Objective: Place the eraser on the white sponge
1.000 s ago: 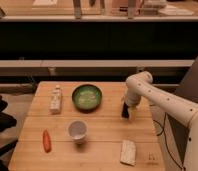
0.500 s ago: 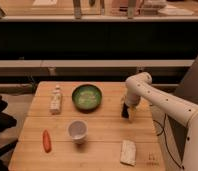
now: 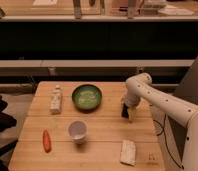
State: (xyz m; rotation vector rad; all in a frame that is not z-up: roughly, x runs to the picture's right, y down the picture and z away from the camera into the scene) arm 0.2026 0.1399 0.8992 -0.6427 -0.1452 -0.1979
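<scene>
Right now the tool hangs over the right side of the wooden surface as the camera sees it, at the end of the white arm. The eraser shows as a small dark block right against it. We cannot tell whether the tool has closed on the block or only stands at it, nor whether the block is off the wood.

We judge the step in hand to be securing the eraser and carrying it toward the near edge. To do it well, we want a firm hold, a lift straight up, then a short travel to the white sponge, which lies almost directly nearer the camera, well apart from the tool. We keep the block level and lower it onto the pad's middle, since the pad looks only slightly larger. The white cup and green bowl sit off that path.

The eraser looks flat, black and rectangular, 1 plain slab with no markings we can make out.
</scene>
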